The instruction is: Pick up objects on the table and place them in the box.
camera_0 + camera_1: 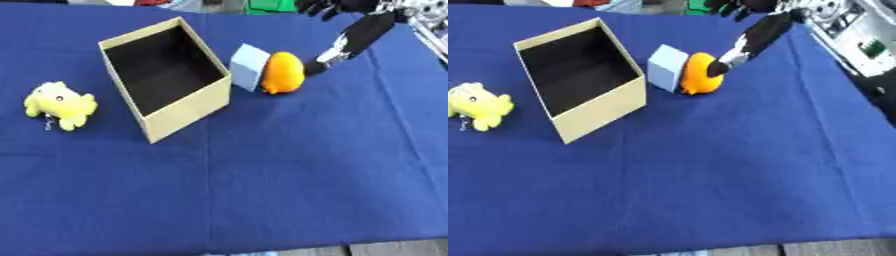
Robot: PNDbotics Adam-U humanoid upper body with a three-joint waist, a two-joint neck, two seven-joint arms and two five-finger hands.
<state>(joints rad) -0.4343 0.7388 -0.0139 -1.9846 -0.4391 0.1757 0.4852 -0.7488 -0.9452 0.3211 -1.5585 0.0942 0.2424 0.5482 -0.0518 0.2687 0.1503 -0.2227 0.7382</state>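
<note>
Box, an open cardboard carton, sits left of centre on the blue desk with its long axis running from far-left to near-right; wide bare cloth lies in front of it. Just right of the box, a light blue block touches an orange toy, while a yellow plush toy lies apart near the left edge. Right robot hand reaches in from the upper right with a straight finger above the orange toy's right side; whether the other fingers are curled cannot be told.

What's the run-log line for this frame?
right hand: fingers above orange toy | blue block: beside box | yellow plush: left of box | box: empty
</note>
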